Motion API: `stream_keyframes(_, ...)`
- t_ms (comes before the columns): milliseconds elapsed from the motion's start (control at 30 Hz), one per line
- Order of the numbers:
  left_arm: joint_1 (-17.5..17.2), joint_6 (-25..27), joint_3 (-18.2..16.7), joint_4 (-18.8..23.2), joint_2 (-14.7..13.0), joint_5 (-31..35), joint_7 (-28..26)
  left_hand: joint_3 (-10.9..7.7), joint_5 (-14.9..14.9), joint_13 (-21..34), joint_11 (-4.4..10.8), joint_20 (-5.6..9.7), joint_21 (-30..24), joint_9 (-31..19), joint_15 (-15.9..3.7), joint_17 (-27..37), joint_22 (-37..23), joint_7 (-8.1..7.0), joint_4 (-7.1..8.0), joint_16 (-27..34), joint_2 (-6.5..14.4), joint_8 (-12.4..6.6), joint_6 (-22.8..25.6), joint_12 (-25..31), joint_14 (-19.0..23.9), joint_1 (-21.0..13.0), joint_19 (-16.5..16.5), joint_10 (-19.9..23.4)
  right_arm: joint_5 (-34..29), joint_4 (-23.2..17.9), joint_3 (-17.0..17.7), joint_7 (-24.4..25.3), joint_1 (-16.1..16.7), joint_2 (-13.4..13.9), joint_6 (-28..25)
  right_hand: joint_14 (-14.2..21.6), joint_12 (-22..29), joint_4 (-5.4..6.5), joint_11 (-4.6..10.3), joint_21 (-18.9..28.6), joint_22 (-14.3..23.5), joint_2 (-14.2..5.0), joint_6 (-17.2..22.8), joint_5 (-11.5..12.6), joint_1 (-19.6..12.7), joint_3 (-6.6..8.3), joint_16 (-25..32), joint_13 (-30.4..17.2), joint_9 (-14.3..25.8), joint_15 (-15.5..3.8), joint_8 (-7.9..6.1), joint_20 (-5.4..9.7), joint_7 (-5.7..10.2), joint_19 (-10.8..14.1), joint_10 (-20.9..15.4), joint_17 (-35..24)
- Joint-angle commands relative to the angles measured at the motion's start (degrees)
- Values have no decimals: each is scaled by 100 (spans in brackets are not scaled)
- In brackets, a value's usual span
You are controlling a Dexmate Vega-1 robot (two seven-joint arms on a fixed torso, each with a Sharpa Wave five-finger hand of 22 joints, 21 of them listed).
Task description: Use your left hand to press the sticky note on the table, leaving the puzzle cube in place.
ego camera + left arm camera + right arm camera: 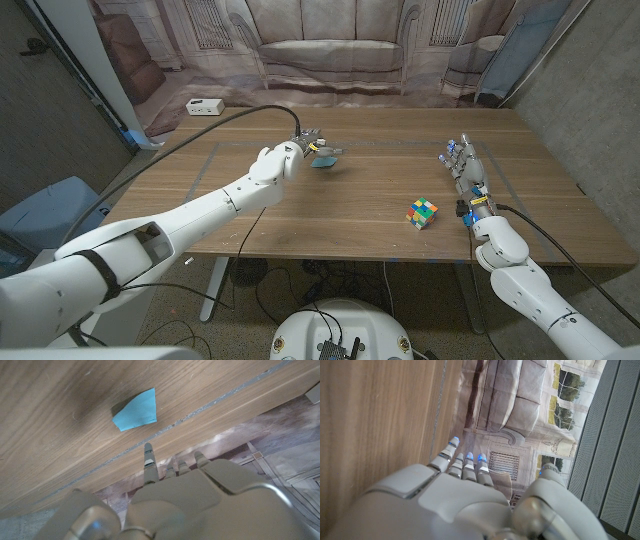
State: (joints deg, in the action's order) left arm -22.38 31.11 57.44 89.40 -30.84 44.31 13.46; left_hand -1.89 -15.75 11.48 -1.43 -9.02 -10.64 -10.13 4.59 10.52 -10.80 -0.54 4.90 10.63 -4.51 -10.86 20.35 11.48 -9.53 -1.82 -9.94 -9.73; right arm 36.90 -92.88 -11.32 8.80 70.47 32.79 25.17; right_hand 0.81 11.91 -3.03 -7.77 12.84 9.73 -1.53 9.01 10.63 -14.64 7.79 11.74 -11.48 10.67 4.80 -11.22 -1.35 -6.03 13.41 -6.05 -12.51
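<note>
The left hand [175,490], farther from the lens, hovers with fingers extended and holding nothing just beside the blue sticky note [136,409] at mid-table; it should descend squarely onto the note, well clear of the puzzle cube [422,212].

Head view looks down from above onto the whole tabletop [330,215]. Both wrist views sit close behind their own hands (turned), facing the backdrop; all three share wood and backdrop [330,45].
</note>
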Motion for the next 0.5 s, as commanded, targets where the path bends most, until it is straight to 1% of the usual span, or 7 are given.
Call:
stream_keyframes(33, 143, -97, 190, -214, 141, -34, 79, 29, -37, -4, 41, 37, -57, -20, 21, 17, -14, 2, 25, 22, -17, 2, -2, 34, -909, 14, -1409, -345, 33, 8, 15, 0, 28, -31, 17, 11, 0, -32, -6, -28, 15, -19, 18, 33, 3, 21, 18, -9, 15, 25, -8, 0, 18, 39, -35, -7)
stream_keyframes(200, 219, -67, 319, -298, 203, 62, 144, 40, -43, -4, 25, 47, -57, -21, 18, 17, -14, 7, 32, 19, -8, 8, -22, 25, -923, 9, -1427, -383, 28, 17, 23, -10, 32, -27, 36, 14, 1, -34, -7, -34, 15, -18, 19, 33, 7, 18, 19, -9, 15, 25, -8, -2, 20, 39, -41, -6)
stream_keyframes(500, 244, -106, 389, -381, 258, 54, 146, 59, -53, -4, 29, 53, -54, -21, 21, 18, -15, 0, 45, 12, 6, 17, -63, 19, -953, 1, -1466, -428, 30, -10, 45, -6, 60, -13, 37, 18, -2, -41, -3, -46, 16, -20, 21, 33, 9, 15, 19, -8, 14, 29, -7, -7, 21, 38, -38, -2)
